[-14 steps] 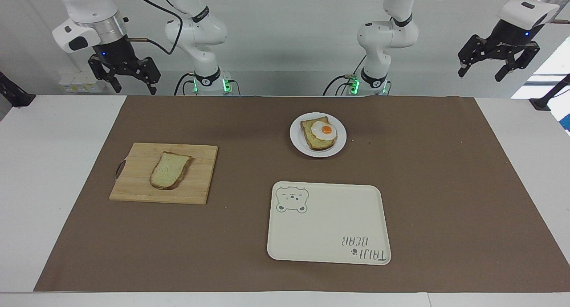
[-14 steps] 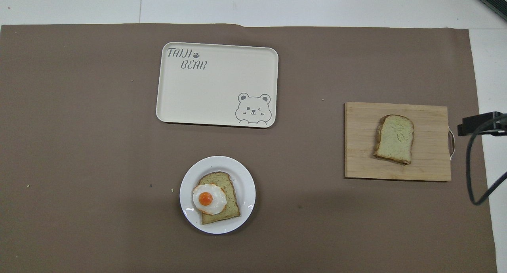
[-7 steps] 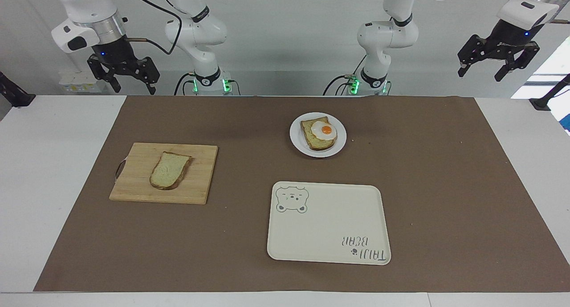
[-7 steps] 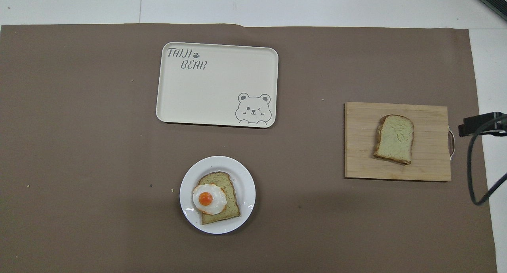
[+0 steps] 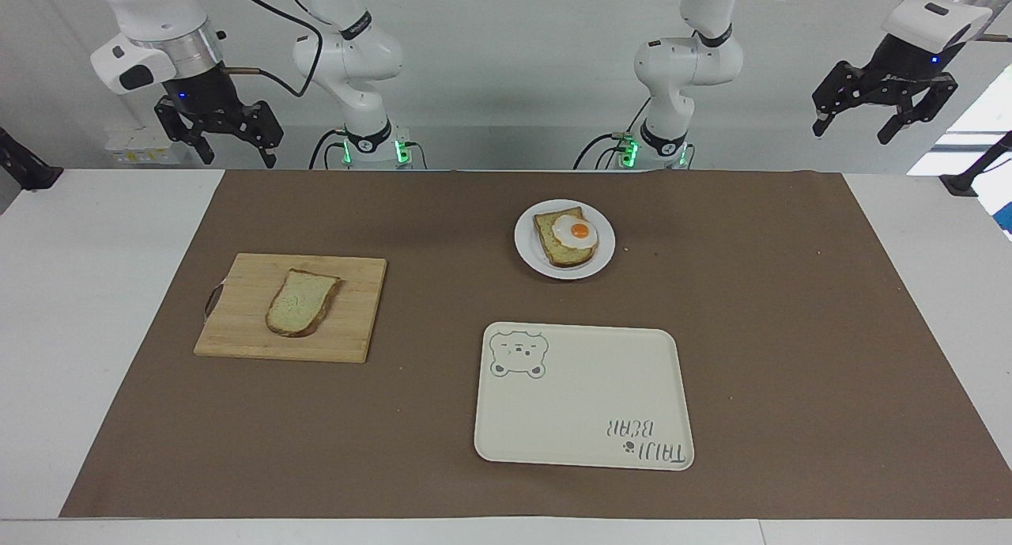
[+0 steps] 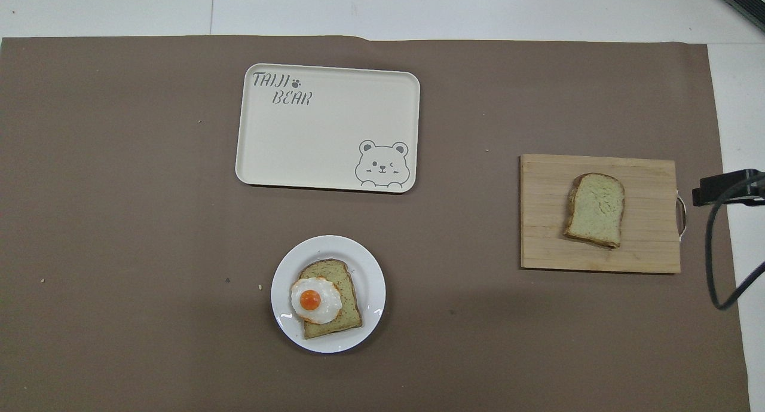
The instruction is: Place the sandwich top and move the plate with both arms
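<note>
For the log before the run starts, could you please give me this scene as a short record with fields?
sandwich top: flat on the board, untouched
board: toward the right arm's end of the table
plate: holds the egg slice, nearer to the robots than the tray
egg slice: on the plate, fried egg on it
tray: nothing on it
right gripper: open, raised at its own end of the table, holding nothing
left gripper: open, raised at its own end, holding nothing
</note>
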`<state>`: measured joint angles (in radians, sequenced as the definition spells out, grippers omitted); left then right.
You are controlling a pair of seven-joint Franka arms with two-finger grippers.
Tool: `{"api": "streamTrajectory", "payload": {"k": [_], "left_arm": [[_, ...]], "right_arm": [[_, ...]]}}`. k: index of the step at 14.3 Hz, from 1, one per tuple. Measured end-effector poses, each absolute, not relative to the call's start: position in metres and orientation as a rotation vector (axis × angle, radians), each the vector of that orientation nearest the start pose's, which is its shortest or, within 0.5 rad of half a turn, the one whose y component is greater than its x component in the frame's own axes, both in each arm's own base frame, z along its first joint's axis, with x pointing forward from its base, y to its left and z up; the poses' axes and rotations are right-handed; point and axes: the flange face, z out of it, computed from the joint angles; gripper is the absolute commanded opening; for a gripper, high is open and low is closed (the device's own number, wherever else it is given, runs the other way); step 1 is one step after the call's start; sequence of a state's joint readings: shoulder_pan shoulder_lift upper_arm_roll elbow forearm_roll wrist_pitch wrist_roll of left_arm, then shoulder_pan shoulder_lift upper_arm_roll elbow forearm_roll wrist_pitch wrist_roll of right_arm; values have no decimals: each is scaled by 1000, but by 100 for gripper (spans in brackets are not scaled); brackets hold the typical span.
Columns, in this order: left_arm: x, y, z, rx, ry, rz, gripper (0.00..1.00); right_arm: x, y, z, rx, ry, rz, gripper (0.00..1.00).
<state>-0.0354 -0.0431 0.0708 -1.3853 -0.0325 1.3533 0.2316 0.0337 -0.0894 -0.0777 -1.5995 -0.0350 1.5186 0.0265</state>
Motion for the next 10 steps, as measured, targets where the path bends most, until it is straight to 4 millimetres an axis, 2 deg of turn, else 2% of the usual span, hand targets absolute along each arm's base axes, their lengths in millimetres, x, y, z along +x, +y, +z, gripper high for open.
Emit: {"api": "streamTrajectory", "payload": {"k": [10], "left_arm": [[509, 15, 713, -3161, 323, 0, 100]], "right_arm": [[520, -29, 654, -3168, 115, -13, 100]]}}
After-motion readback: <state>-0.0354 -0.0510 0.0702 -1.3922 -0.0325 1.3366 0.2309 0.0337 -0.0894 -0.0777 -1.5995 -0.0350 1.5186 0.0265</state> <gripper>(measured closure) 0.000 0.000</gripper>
